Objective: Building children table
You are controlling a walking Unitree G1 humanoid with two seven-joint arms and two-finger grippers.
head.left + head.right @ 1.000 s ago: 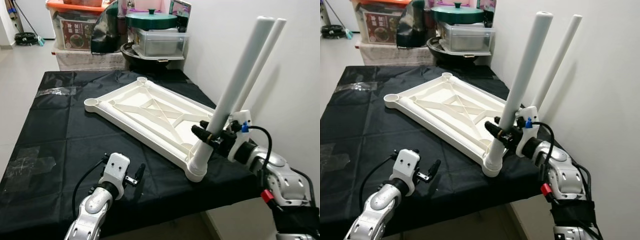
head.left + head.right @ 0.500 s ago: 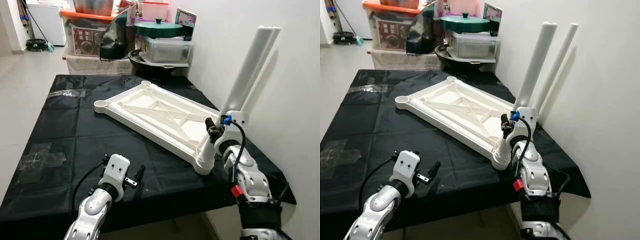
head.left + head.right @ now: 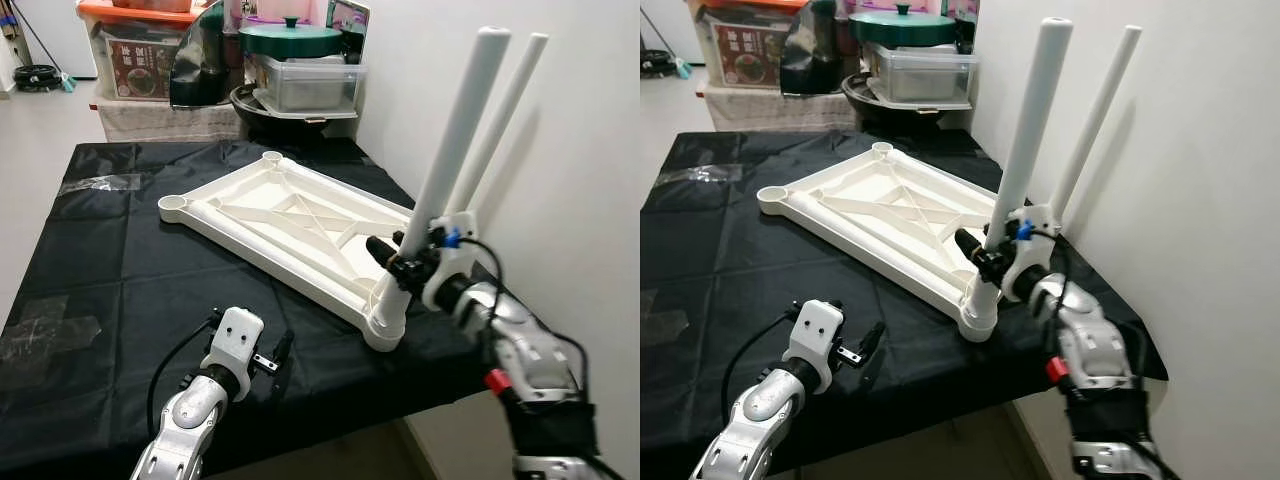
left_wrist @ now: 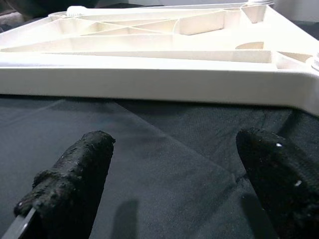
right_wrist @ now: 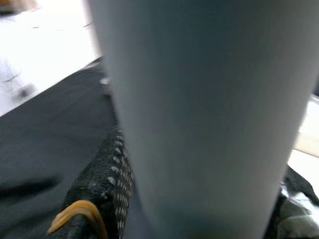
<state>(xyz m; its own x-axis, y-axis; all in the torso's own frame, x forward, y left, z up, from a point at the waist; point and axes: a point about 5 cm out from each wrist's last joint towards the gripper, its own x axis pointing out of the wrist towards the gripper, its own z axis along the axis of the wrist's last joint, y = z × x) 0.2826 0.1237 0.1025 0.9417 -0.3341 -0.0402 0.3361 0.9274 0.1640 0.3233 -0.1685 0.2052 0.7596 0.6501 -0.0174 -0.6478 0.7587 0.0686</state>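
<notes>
While gripping near leg [image 3: 452,140] seated in tabletop [image 3: 290,225] right corner socket with right gripper [image 3: 400,268]; far-right leg [image 3: 500,125] standing; left gripper [image 3: 278,352] idling wide open; left sockets waiting.

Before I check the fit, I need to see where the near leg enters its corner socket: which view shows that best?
The right eye view: the leg runs unobstructed into the tabletop's corner socket, right claw gripping above. The left eye view shows the same, slightly more crowded. The right wrist view gives blurred tube; the left wrist view, just the tabletop's edge.
</notes>
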